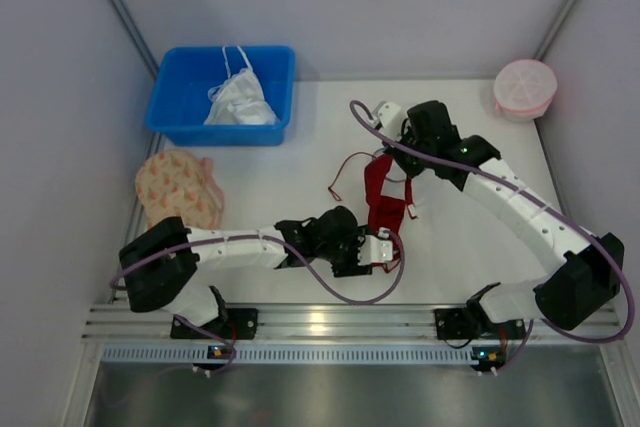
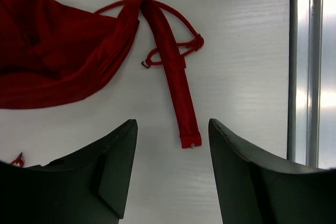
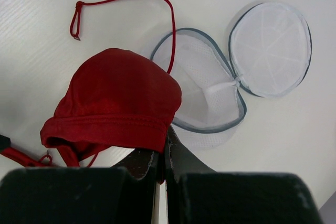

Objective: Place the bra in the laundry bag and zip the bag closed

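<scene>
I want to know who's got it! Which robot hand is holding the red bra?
The right gripper: its fingers are pinched shut on the bra. The left gripper is open and empty, just above a strap end.

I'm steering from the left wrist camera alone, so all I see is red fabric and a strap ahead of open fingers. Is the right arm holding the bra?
Observer: Yes. The right gripper is shut on the hem of one cup of the bra.
Operator: Where is the laundry bag?
Observer: The laundry bag lies unzipped on the table just beyond that cup, its two round halves spread side by side.
Operator: Is any of the bra inside it?
Observer: None that shows. Only one thin strap crosses the bag's near rim.
</scene>
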You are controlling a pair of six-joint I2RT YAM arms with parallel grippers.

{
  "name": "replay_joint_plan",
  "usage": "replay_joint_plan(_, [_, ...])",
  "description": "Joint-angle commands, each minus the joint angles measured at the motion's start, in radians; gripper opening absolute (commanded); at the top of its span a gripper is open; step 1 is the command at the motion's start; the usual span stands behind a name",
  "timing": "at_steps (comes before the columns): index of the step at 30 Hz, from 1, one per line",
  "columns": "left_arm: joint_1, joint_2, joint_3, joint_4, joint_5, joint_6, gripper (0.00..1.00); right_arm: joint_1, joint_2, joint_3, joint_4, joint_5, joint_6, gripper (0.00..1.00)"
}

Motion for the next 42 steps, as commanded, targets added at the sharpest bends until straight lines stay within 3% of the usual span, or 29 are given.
replay_joint_plan(1, [-0.018, 0.068, 0.096, 0.084, -0.015, -0.038, 0.62, -0.021, -0.031, 0.042, -0.013, -0.006, 0.026, 0.0])
replay_joint_plan(7, [-0.026, 0.2, 0.194, 0.067, 0.045, -0.061, 0.58, -0.041, -0.032, 0.042, -0.019, -0.031, 0.042, 0.0])
replay_joint_plan(14, [-0.027, 0.259, 0.185, -0.06, 0.042, -0.05, 0.54, -0.074, -0.032, 0.046, -0.021, -0.044, 0.038, 0.0])
replay_joint_plan(16, [-0.027, 0.26, 0.179, -0.111, 0.03, -0.042, 0.47, -0.077, -0.034, 0.048, -0.021, -0.044, 0.037, 0.0])
replay_joint_plan(17, [-0.027, 0.263, 0.188, -0.141, 0.004, -0.044, 0.34, -0.077, -0.035, 0.051, -0.022, -0.043, 0.032, 0.0])
replay_joint_plan(20, [-0.023, 0.247, 0.205, -0.257, -0.036, -0.055, 0.12, -0.081, -0.048, 0.057, -0.031, -0.037, 0.022, 0.0])
replay_joint_plan(22, [0.006, 0.173, 0.191, -0.29, -0.009, -0.061, 0.0, -0.084, -0.063, 0.059, -0.039, -0.037, 0.008, 0.0])
replay_joint_plan(26, [0.14, 0.012, 0.24, -0.431, 0.072, -0.088, 0.0, -0.09, -0.077, 0.075, -0.076, -0.035, -0.027, 0.0])
replay_joint_plan(31, [0.391, -0.238, 0.305, -0.556, 0.166, -0.072, 0.0, -0.1, -0.087, 0.112, -0.146, -0.053, -0.079, 0.0])
replay_joint_plan(37, [0.433, -0.519, 0.277, -0.623, 0.114, -0.065, 0.0, -0.098, -0.084, 0.184, -0.313, -0.093, -0.144, 0.0])
replay_joint_plan(42, [0.433, -0.758, 0.254, -0.654, -0.073, -0.12, 0.0, -0.098, -0.13, 0.206, -0.445, -0.146, -0.205, 0.0])
